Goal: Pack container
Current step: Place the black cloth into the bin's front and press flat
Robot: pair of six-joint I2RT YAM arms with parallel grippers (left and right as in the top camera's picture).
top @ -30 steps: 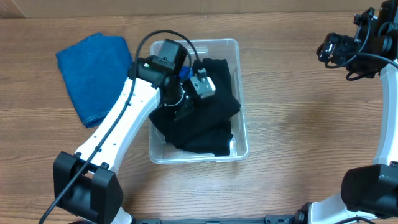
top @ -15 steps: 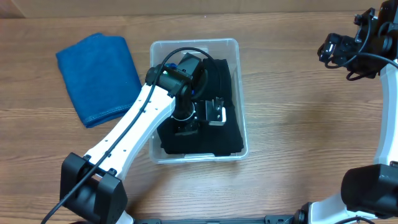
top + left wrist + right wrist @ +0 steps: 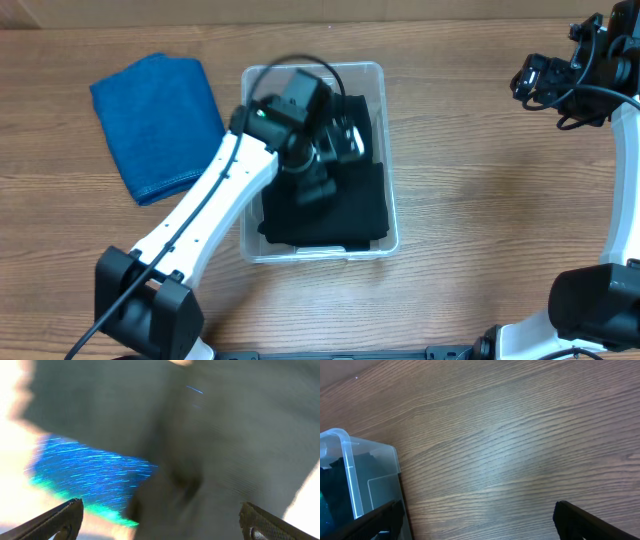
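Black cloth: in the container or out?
In. Overhead, the black cloth lies within the container walls; the left arm hides part.

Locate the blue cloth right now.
Overhead view: the blue cloth lies on the table, on the far-left side, outside the container and close beside its left wall.

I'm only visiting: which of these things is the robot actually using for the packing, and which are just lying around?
In the job:
container
black cloth, lying inside it
left gripper, open over the cloth

Lying about:
blue cloth, folded beside the container, outside it; perhaps next to be packed
right gripper, open, off to the side over bare wood
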